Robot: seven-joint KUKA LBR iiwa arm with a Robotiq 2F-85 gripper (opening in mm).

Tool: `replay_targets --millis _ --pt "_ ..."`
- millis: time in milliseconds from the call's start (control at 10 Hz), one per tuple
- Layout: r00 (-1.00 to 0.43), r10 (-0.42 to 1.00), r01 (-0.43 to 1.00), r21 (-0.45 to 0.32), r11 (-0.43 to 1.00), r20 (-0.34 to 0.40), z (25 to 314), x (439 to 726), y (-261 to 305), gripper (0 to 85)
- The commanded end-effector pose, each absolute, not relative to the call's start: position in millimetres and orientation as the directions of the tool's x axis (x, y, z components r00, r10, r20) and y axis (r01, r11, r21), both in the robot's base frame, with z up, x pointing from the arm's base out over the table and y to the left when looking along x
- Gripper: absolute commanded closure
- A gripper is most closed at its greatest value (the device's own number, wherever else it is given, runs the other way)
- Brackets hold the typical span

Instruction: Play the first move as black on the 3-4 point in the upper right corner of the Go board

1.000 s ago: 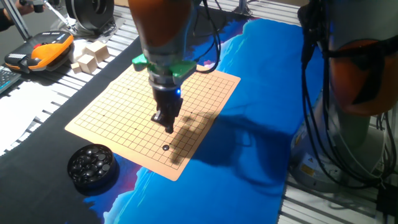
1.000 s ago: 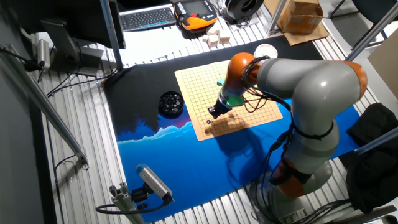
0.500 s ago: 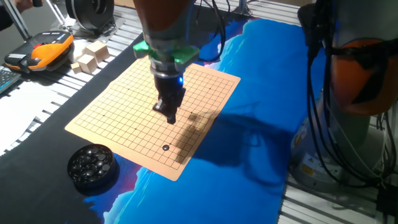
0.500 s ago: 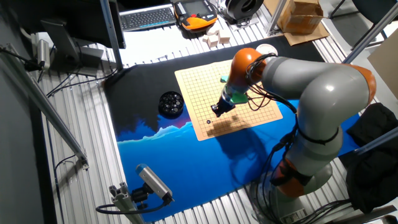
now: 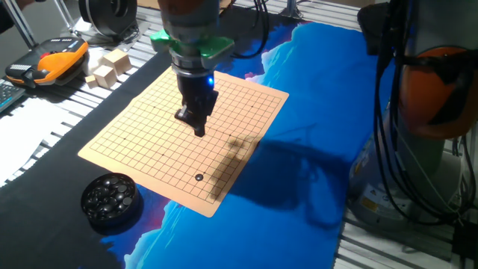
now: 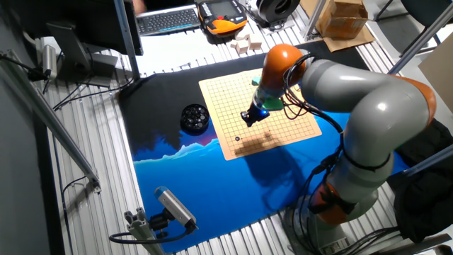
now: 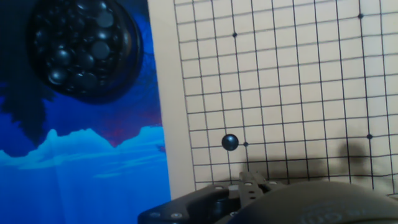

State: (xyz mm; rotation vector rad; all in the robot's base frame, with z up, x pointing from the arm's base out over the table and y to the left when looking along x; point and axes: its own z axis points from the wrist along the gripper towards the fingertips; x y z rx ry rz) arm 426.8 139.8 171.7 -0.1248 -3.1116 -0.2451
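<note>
The black stone (image 5: 199, 177) lies alone on the tan Go board (image 5: 149, 127), on a grid crossing near the corner closest to the blue cloth. The other fixed view shows this stone (image 6: 238, 139) near the board's (image 6: 283, 92) lower left corner. My gripper (image 5: 192, 125) hangs above the middle of the board, well apart from the stone, fingers slightly spread with nothing between them. From the other side the gripper (image 6: 248, 118) is above and right of the stone. The hand view looks down on the stone (image 7: 230, 142), just left of a star point.
A round black bowl of stones (image 5: 110, 199) stands on the cloth off the board's near corner, also in the bowl (image 7: 84, 46) hand view. Wooden blocks (image 5: 108, 67) and an orange handset (image 5: 52, 60) lie beyond the board. The arm's base (image 5: 418, 149) and cables stand at right.
My gripper has risen and drawn back from the stone toward the board's middle. The stone has stayed where it lies on the board.
</note>
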Motion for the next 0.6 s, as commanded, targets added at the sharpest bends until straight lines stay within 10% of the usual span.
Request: replay_targets --millis 0,500 --pt "-0.997 0.07 0.073 0.153 0.986 0.024 176 428 140 85.0" --pt "-0.998 0.053 0.057 0.15 0.987 0.029 201 433 135 85.0"
